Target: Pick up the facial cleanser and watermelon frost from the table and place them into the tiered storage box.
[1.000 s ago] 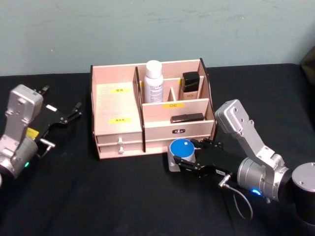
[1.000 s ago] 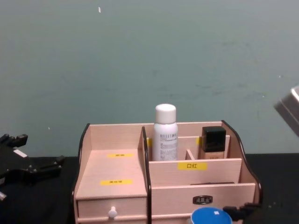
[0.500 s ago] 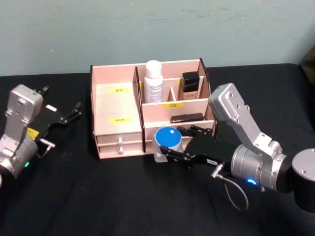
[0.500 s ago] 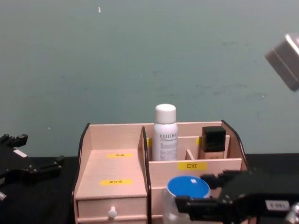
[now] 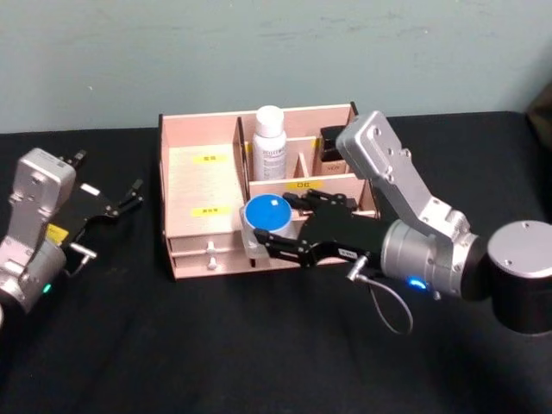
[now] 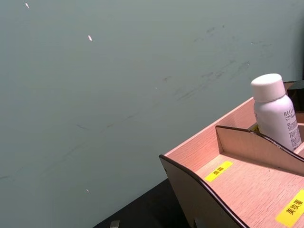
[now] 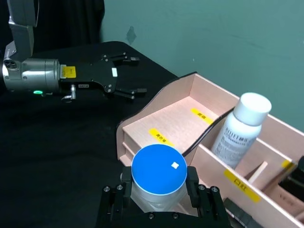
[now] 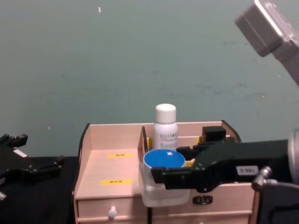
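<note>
One jar in the air and the job, by the look of it, about half done: the tiered storage box sits at the centre of the head view on the black table, and the right gripper is clamped on a clear blue-lidded jar, holding it off the table in front of the box's middle divider. That jar is not yet inside any compartment; lowering it in and letting go is what looks to remain. A white bottle already stands upright in a rear compartment at the top centre of the box, likely one of the two wanted items, though which name belongs to which cannot be read. Right of it in the back row stands a black-capped bottle, partly behind the right arm. The wide stepped shelf on the box's left half is bare, and the drawer below it is shut. At the left edge of the head view the left gripper lies parked, well apart from the box, fingers spread and holding nothing
</note>
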Tool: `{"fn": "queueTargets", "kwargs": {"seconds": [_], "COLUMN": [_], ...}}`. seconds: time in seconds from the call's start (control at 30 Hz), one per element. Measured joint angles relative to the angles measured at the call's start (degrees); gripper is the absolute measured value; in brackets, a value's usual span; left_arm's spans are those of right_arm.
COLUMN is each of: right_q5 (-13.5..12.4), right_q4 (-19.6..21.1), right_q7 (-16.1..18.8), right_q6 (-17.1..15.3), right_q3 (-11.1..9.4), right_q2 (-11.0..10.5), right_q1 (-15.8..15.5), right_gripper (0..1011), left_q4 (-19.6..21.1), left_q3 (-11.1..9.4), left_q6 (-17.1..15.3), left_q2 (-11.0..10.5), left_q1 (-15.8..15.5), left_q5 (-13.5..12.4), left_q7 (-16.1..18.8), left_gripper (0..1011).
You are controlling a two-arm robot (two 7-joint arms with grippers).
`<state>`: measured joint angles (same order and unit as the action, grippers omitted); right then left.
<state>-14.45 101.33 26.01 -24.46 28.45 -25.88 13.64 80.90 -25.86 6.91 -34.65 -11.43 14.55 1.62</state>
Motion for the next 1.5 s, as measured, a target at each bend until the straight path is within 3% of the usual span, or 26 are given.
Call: {"fn": "queueTargets", "kwargs": {"seconds": [0.7, 1.13, 1.5], "right_q5": [0.16, 0.22, 0.89], "right_q4": [-8.73, -11.95, -18.19], "right_q7": [1.9, 2.92, 3.16], "right_q6": [2.8, 3.79, 5.41], "right_q3": [4.01, 6.4, 7.98], "right_q2": [3.46, 5.56, 8.38], "right_q1": [8.31, 11.69, 15.22], "right_gripper": [697, 696, 696], "left_q4": [0.0, 0.0, 0.0], "left_q3": [0.0, 0.0, 0.0], "left_q6": [0.0, 0.0, 0.0], "left_q2": [0.0, 0.0, 0.0], "left_q1": [0.0, 0.0, 0.0], "left_q5": [0.0, 0.0, 0.0], "left_q7": [0.0, 0.0, 0.0], "left_gripper": [1010, 1010, 1010]}}
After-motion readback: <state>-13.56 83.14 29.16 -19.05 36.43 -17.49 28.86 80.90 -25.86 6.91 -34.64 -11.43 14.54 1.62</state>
